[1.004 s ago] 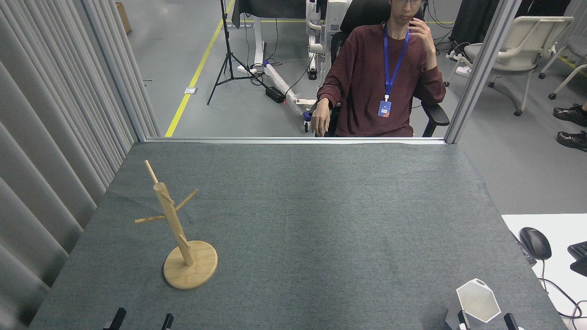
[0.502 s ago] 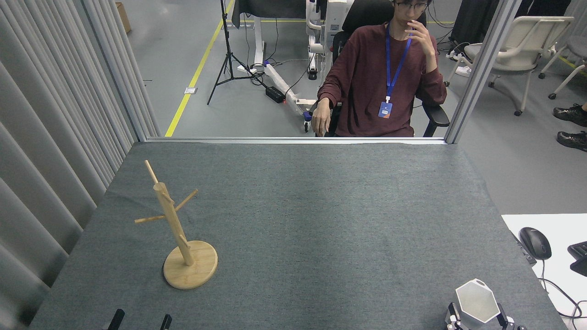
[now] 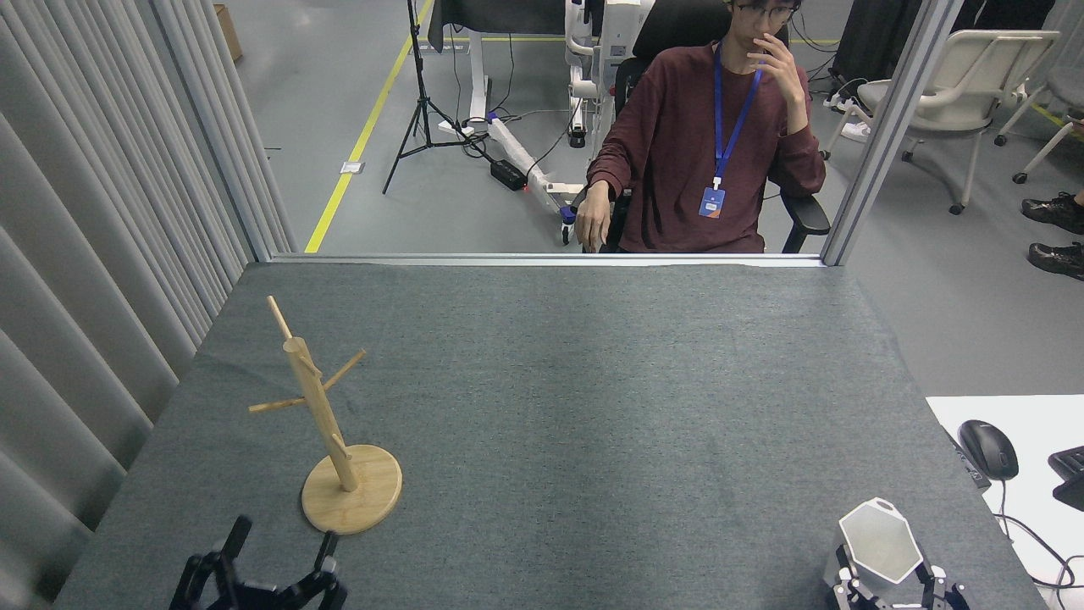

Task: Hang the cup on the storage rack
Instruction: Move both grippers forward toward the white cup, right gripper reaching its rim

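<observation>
- Right claw (image 3: 889,585) — clamped round the white hexagonal cup (image 3: 879,542), upright at the tabletop's (image 3: 593,407) near right corner, ready for carrying.
- Left claw (image 3: 279,551) — fingers spread, empty.
- Wooden mug tree (image 3: 326,424) — beyond, pegs bare.

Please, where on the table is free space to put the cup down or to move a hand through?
The table is bare across its whole middle and far side, from the rack on the left to the cup at the near right. It is crowded only at the near corners: left gripper beside the rack base, right gripper closed on the cup.
</observation>
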Tool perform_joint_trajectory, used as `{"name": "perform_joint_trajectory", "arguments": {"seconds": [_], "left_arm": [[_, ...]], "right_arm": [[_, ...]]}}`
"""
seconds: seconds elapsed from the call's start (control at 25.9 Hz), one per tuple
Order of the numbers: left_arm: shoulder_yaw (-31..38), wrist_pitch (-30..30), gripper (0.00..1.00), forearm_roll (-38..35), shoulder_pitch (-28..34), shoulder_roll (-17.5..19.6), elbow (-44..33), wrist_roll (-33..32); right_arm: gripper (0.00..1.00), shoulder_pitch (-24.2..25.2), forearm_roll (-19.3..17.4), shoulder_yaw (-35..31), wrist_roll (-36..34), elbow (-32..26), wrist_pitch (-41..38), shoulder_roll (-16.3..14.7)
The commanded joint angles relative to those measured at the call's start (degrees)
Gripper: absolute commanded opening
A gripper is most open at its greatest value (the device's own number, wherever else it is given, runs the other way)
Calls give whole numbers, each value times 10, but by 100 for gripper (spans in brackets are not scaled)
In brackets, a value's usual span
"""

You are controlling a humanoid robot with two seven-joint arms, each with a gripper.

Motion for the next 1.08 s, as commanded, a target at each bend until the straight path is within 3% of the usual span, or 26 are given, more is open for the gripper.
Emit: {"name": "perform_joint_trajectory", "arguments": {"seconds": [0.0, 0.15, 0.27, 0.35, 0.54, 0.73, 1.04], "left_arm": [[-82, -59, 100, -46, -112, 11, 41, -1], [-195, -95, 100, -65, -209, 2, 140, 0], [-262, -97, 100, -64, -228, -1, 164, -1], [-289, -98, 100, -65, -229, -18, 171, -1], [-321, -95, 100, -89, -229, -50, 178, -4], [-321, -92, 100, -126, -229, -77, 187, -4], [-318, -67, 100, -158, -229, -80, 188, -2]], "right_arm": [[66, -14, -2, 2, 1, -39, -2, -22], [66, -35, 0, 13, 1, -73, -27, -15], [66, -54, -2, 22, -1, -90, -38, -7], [66, -63, -2, 32, -1, -98, -45, 16], [66, -89, 5, 81, 0, -99, -41, 76], [66, -91, 52, 131, 1, -112, -35, 148], [66, -62, 59, 145, 4, -132, -36, 175]]}}
